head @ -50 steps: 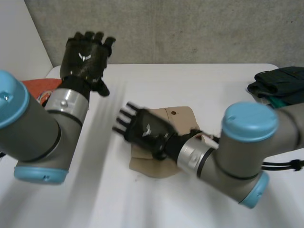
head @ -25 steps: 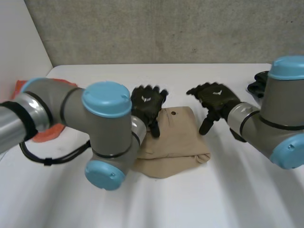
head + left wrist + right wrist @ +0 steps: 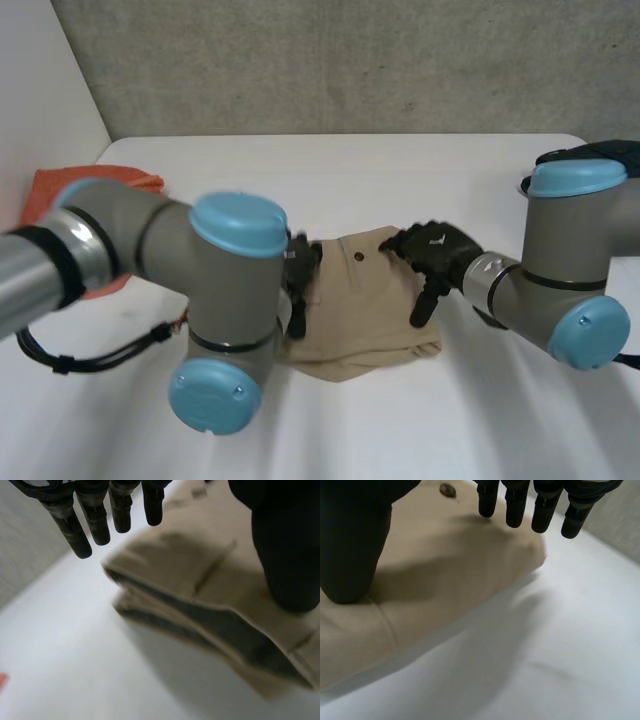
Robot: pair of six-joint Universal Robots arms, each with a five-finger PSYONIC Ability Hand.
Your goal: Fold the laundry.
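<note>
My left hand (image 3: 300, 270) and right hand (image 3: 440, 250) flank the folded tan garment (image 3: 365, 305), fingers straight, gripping nothing; final fold, I reckon, so next I pinch its edges.

Head cam looks down on the folded beige cloth garment (image 3: 365, 310); both wrist cams see it close, opposite sides.

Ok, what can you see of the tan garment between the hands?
The tan garment looks like woven cotton, folded into a flat stack of layers, seams showing, a dark button on top near its far edge. It lies on the white table. The left hand is at its left edge, the right hand at its right edge, each with straight fingers and a thumb seemingly resting on the cloth.
</note>
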